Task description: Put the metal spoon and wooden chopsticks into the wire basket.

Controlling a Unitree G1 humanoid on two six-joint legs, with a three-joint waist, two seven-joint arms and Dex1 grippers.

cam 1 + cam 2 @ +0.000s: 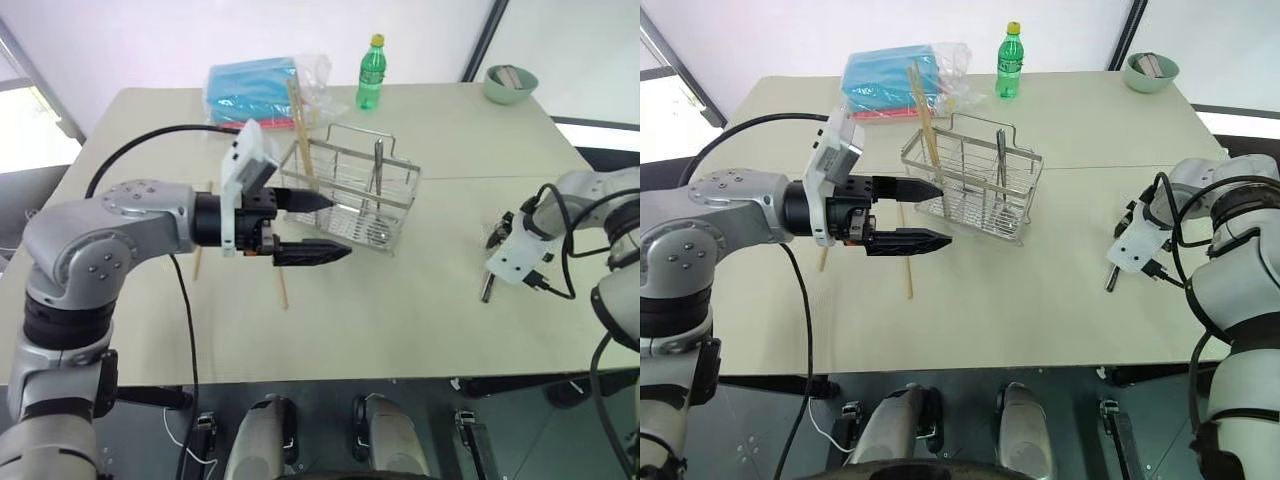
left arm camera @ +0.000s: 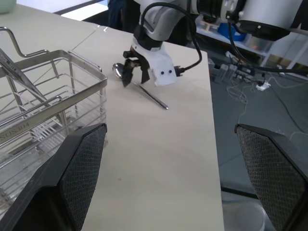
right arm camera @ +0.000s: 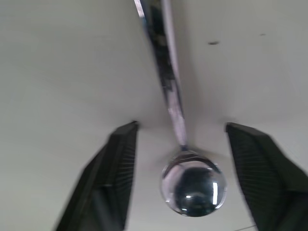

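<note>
The wire basket (image 1: 350, 195) stands mid-table with two wooden chopsticks (image 1: 299, 125) leaning in its left end and a metal utensil (image 1: 378, 165) upright inside. Two more wooden chopsticks (image 1: 282, 285) (image 1: 197, 262) lie flat on the table to the basket's left. My left gripper (image 1: 335, 226) hovers open and empty just in front of the basket, pointing right. The metal spoon (image 3: 194, 185) lies on the table at the right. My right gripper (image 3: 180, 126) points down over it, open, its fingers (image 3: 115, 178) on either side of the spoon's neck without touching; the left wrist view shows this same gripper (image 2: 134, 74) straddling the spoon (image 2: 153, 97).
A green bottle (image 1: 371, 72) and a blue plastic-wrapped pack (image 1: 255, 90) sit at the back of the table behind the basket. A pale green bowl (image 1: 510, 83) is at the far right corner. The table's front edge (image 1: 330, 375) runs close below the arms.
</note>
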